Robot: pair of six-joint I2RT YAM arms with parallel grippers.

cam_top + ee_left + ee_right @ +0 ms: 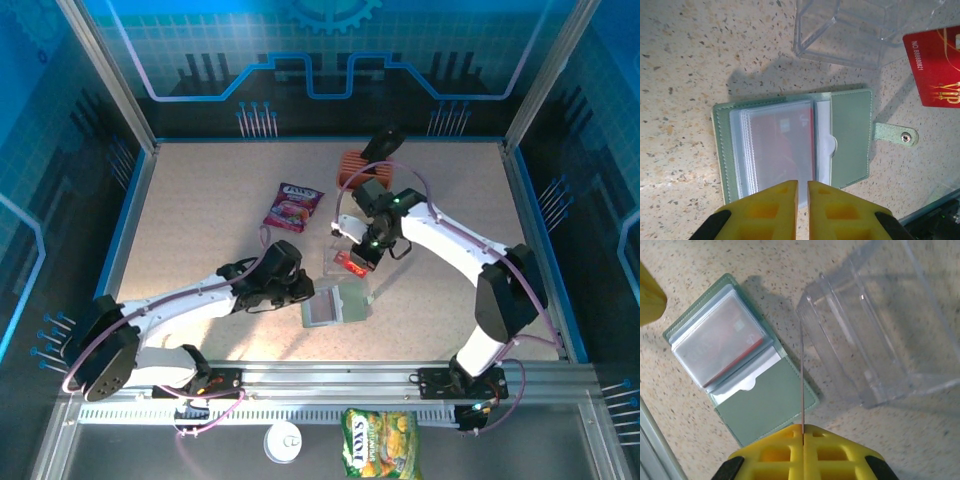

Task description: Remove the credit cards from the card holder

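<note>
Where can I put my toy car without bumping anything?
Bare table lies between the left wall and the snack packet, and beyond the right arm. Crowded middle: card holder, clear box, left gripper, right gripper holding a credit card.

The red card (935, 67) reads "VIP" (beside a number, "NO.8888…"), while the purple packet (292, 207) and yellow-green packet (379, 446) say "FOX'S".

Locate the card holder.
The card holder lies open centre-front in the top view, just right of the left fingers, with the clear box just beyond it.
</note>
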